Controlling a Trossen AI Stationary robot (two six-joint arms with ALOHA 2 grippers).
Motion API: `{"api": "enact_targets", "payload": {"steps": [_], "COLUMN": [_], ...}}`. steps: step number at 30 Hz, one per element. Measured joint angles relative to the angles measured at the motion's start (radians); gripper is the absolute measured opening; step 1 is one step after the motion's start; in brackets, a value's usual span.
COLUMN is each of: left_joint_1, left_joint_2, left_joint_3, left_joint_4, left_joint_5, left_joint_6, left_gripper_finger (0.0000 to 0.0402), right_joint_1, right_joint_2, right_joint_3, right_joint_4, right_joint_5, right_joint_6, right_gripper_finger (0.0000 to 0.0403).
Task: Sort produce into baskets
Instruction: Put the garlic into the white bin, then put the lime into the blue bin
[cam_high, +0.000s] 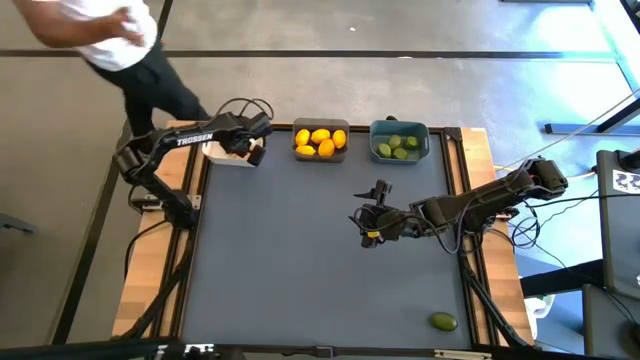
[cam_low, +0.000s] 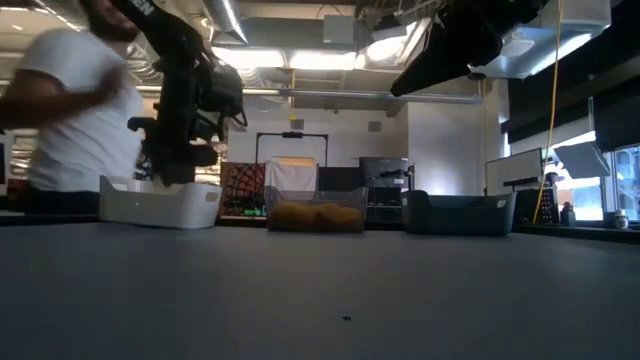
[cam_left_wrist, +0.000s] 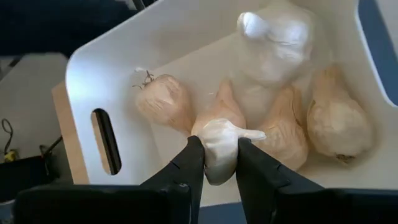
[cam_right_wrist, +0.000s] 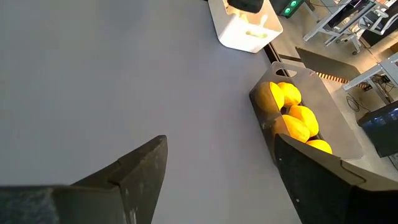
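At the table's far left corner, my left gripper (cam_left_wrist: 219, 146) hangs over the white basket (cam_high: 225, 155) and is shut on a whitish garlic bulb (cam_left_wrist: 219, 140). Several garlic bulbs (cam_left_wrist: 336, 118) lie on that basket's floor. Along the far edge, the grey basket (cam_high: 320, 152) holds yellow lemons (cam_high: 320, 140). Beside it, the teal basket (cam_high: 398, 128) holds green limes (cam_high: 398, 146). One lime (cam_high: 443, 321) lies on the mat at the near right corner. My right gripper (cam_high: 375, 215) stands open above the mat, right of centre, with nothing between its fingers. My left gripper pinches the garlic bulb by its two sides (cam_left_wrist: 214, 155) between its two fingers (cam_left_wrist: 186, 165). The fingers slant down toward the white basket's inside. The bulb is held above the bulbs lying in the basket; whether it touches them I cannot tell.
The three baskets stand in a row along the far edge of the grey mat (cam_high: 300, 270), which is bare between them and the lone lime. A person in a white shirt (cam_high: 110, 35) stands beyond the table's far left corner.
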Motion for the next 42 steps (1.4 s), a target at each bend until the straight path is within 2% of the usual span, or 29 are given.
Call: {"api": "enact_targets", "payload": {"steps": [3,7,11,14,23,27,32,35,42], "left_joint_1": [0.007,0.005,-0.012,-0.038,-0.202,-0.318,-0.471,-0.561,-0.733], "left_joint_2": [0.020,0.025,-0.001,-0.037,-0.170,-0.196,-0.200,-0.199,-0.199], "left_joint_3": [0.000,0.000,0.000,0.000,0.000,0.000,0.000,0.000,0.000], "left_joint_4": [0.010,0.030,0.029,0.031,0.052,0.067,0.140,0.201,0.368], "left_joint_5": [0.002,0.015,0.017,0.017,0.105,0.123,0.127,0.128,0.127], "left_joint_6": [0.000,0.016,0.021,0.019,-0.013,-0.045,-0.109,-0.147,-0.190], "left_gripper_finger": [0.0101,0.0159,0.0207,0.0226,0.0235,0.0235,0.0235,0.0235,0.0235], "right_joint_1": [0.000,0.000,0.000,0.000,0.049,0.117,0.226,0.293,0.444], "right_joint_2": [0.000,0.000,0.000,0.000,-0.045,-0.127,-0.233,-0.282,-0.307], "right_joint_3": [0.000,0.000,0.000,0.000,0.000,0.000,0.000,0.001,0.001], "right_joint_4": [0.000,0.000,0.001,0.004,-0.040,-0.132,-0.311,-0.400,-0.489], "right_joint_5": [0.000,0.000,0.000,0.000,0.000,0.001,-0.007,-0.068,-0.363], "right_joint_6": [0.000,0.000,0.000,0.000,-0.011,0.000,0.102,0.243,0.538], "right_gripper_finger": [0.0294,0.0294,0.0294,0.0294,0.0294,0.0294,0.0294,0.0294,0.0294]}}
